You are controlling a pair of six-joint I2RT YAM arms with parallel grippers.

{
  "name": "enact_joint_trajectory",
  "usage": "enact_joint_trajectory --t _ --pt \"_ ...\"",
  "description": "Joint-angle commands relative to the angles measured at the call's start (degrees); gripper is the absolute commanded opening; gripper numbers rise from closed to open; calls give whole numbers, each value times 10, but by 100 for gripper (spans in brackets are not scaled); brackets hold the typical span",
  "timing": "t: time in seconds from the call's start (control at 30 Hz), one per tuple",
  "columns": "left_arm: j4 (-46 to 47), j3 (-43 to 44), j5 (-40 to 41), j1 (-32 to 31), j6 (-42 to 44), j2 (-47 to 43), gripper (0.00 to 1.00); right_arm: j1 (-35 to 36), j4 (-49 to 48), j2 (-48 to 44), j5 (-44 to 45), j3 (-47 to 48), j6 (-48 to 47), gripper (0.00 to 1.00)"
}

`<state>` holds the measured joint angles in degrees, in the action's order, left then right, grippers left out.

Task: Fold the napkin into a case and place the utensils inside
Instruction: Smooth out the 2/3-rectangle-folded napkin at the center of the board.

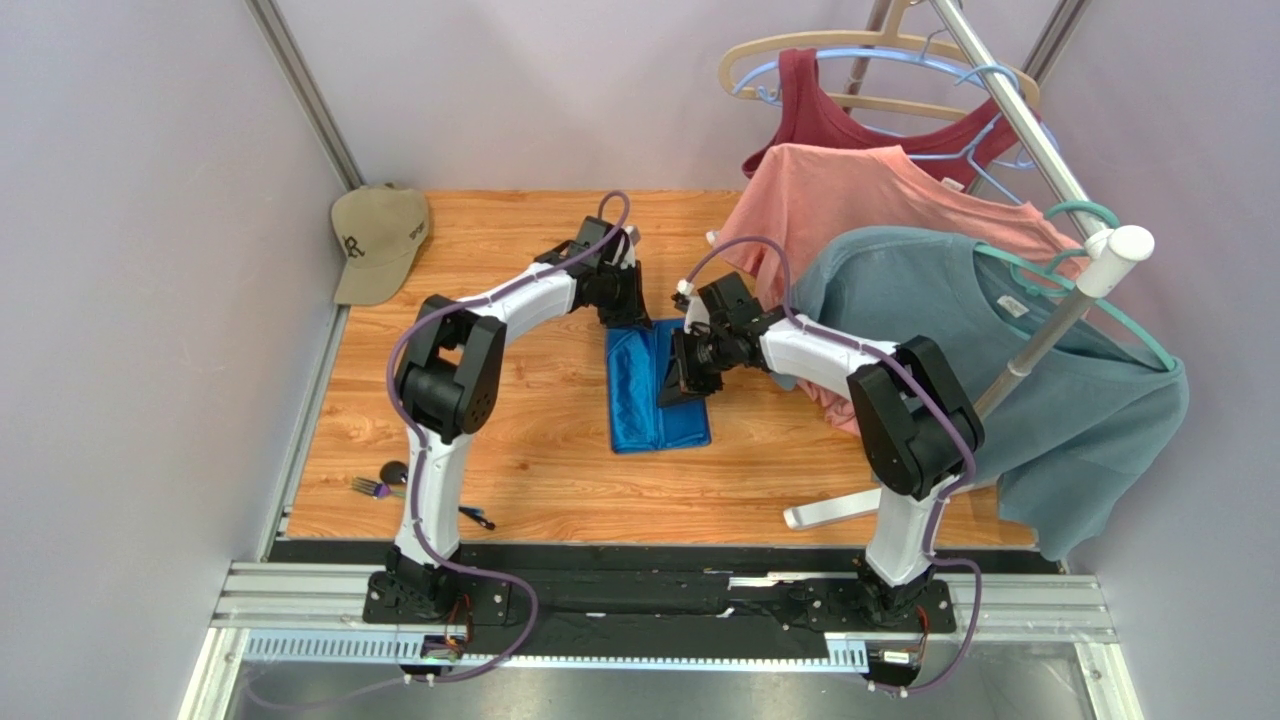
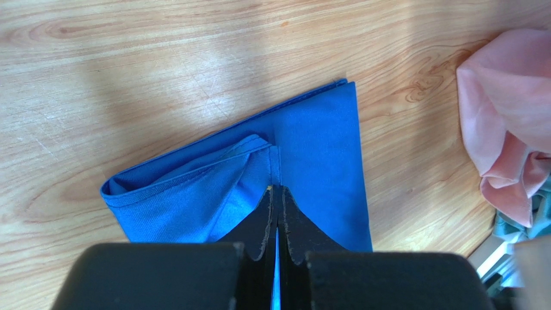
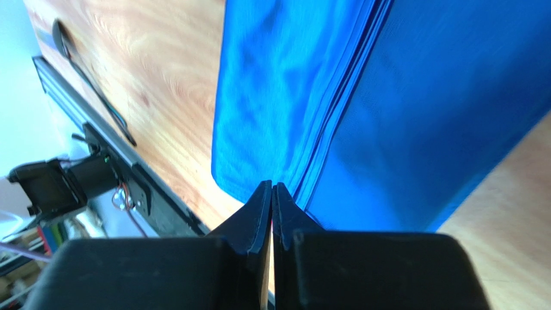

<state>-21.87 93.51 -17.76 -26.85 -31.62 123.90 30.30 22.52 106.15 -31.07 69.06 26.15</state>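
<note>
Folding step: the left claw point(image 2: 278, 188) pinches the shiny royal-blue cloth napkin point(image 2: 323, 148) mid-frame; the right claw point(image 3: 272, 185) is clenched at its edge. Next: fold it over.

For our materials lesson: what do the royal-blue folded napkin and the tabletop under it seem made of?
Royal-blue folded cloth napkin: probably a fine synthetic or satin-like weave, slightly glossy; soft sheen, a stitched hem and limp folds show. Orange-brown tabletop: wood or wood-look laminate, smooth matte-to-satin finish; grain lines and knots show.
</note>
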Motion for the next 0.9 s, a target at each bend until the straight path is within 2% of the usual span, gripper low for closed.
enact_joint_trajectory --t 0.0,0.37,0.57,0.8,0.87 --pt "16 26 -14 1 2 8 0 2 -56 -34 -27 -18 20 4" --pt "17 67 -13 2 2 68 0 21 -95 -13 -38 -36 42 3" --pt "19 79 -11 7 3 87 0 31 -137 -3 -43 -93 56 2" --pt "12 89 -15 8 17 83 0 34 -144 -6 -14 -123 49 2" --pt "-7 100 -19 8 30 65 5 34 -139 -7 -21 -111 46 1"
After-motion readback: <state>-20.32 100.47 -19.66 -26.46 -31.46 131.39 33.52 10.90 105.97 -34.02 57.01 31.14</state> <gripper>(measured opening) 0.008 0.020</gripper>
